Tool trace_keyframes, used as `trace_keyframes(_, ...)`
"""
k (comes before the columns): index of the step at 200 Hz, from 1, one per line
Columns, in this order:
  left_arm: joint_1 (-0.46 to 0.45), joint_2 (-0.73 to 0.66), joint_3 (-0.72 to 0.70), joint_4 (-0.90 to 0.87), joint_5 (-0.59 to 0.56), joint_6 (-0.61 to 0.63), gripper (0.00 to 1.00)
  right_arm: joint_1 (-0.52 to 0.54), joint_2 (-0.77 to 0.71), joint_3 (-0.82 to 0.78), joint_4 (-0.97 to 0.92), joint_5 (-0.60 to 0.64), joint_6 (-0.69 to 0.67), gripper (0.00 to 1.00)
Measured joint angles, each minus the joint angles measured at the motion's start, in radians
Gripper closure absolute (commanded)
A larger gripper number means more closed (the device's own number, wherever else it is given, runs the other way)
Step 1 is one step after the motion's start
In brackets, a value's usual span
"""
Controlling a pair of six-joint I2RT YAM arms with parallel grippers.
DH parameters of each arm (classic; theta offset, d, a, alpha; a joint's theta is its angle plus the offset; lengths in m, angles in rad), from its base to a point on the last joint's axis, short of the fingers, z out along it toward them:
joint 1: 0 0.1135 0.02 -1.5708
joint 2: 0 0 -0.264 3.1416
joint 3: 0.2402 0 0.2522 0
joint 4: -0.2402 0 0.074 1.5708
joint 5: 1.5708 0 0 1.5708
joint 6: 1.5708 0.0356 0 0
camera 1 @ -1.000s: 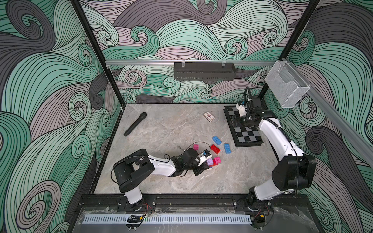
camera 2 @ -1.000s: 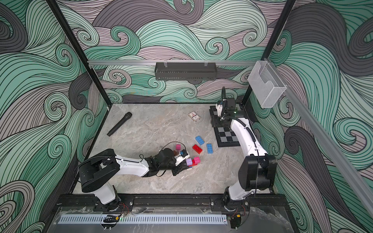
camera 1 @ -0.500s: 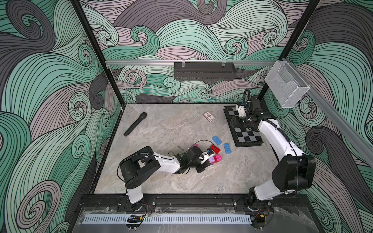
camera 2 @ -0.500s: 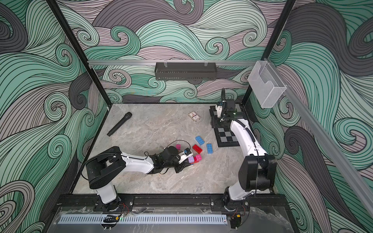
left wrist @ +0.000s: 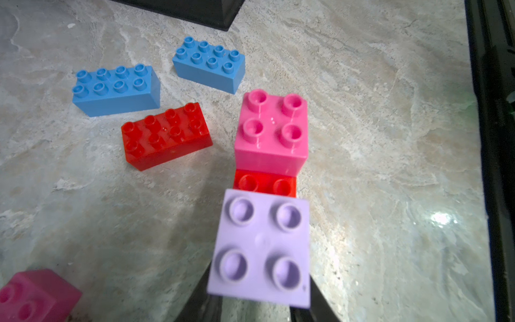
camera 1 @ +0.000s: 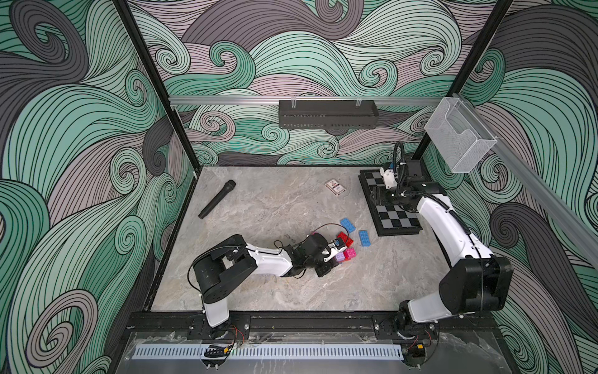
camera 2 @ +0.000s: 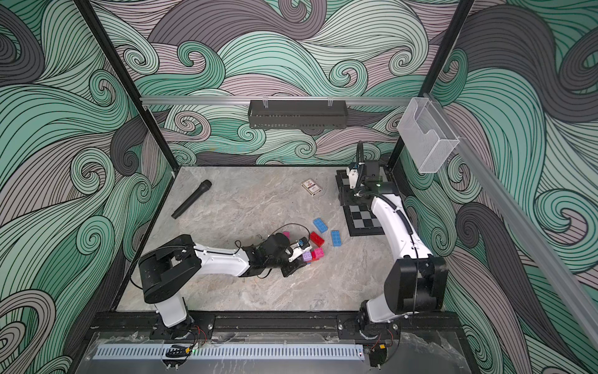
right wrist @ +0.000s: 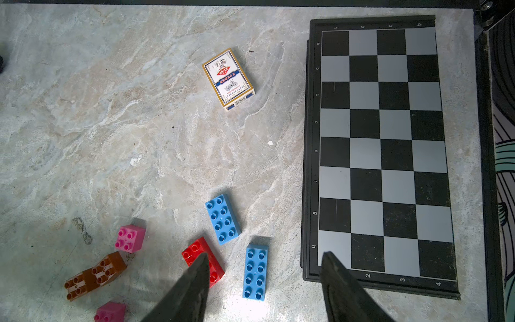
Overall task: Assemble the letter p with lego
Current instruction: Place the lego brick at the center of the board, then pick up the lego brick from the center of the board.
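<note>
Lego bricks (camera 1: 345,239) lie bunched just right of centre, low in the frame, in both top views; we read from left to right. At the left the microphone (camera 1: 217,199) lies unmoved. Next, the left arm (camera 1: 268,260) has swung its elbow inward over the last second and pushed its wrist rightward. The left gripper (camera 1: 333,259) now stands at the cluster with the lilac brick (left wrist: 262,245) between its fingers. The fingers flank the brick, but we cannot tell whether they still pinch it. The lilac brick sits over a red base brick (left wrist: 264,184), with two red studs showing between it and the pink brick (left wrist: 271,133) on the same base. We judge this a placement near its end, adding one piece to the letter's stroke. A loose red brick (left wrist: 165,136), a blue brick (left wrist: 115,89) and a second blue brick (left wrist: 209,65) wait beside it. Further back the card deck (right wrist: 228,79) reads "HIGH QUALITY"; its other print is illegible. The chessboard (right wrist: 381,150) bears digits 1 to 4 and letters a to h along its border. At the upper right the right gripper (right wrist: 264,255) has not moved: its jaws stand apart and empty over the board.
</note>
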Motion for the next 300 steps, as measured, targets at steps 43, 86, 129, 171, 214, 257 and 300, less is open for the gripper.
trace_keyframes(43,0.000,0.000,0.007,-0.035,0.008,0.000,0.50,0.000,-0.005,-0.002,0.001,-0.003,-0.003,0.35)
trace_keyframes(86,0.000,0.000,0.017,-0.040,0.010,-0.001,0.49,0.000,-0.005,-0.002,0.001,-0.008,-0.004,0.35)
trace_keyframes(129,0.000,0.013,0.026,-0.031,0.009,0.000,0.49,0.000,-0.005,-0.002,0.001,-0.014,-0.007,0.35)
trace_keyframes(171,0.000,0.058,0.069,-0.014,0.008,0.000,0.49,0.000,-0.005,-0.002,0.001,-0.023,-0.007,0.35)
trace_keyframes(214,0.000,0.070,0.080,0.004,0.009,0.003,0.65,0.000,-0.005,-0.002,0.001,-0.023,-0.007,0.35)
trace_keyframes(257,0.000,0.066,0.065,0.021,0.008,0.002,0.62,0.000,-0.005,-0.002,0.001,-0.023,-0.014,0.35)
trace_keyframes(300,0.000,0.059,0.047,0.039,0.004,-0.004,0.86,0.000,0.018,-0.003,-0.002,-0.018,-0.018,0.35)
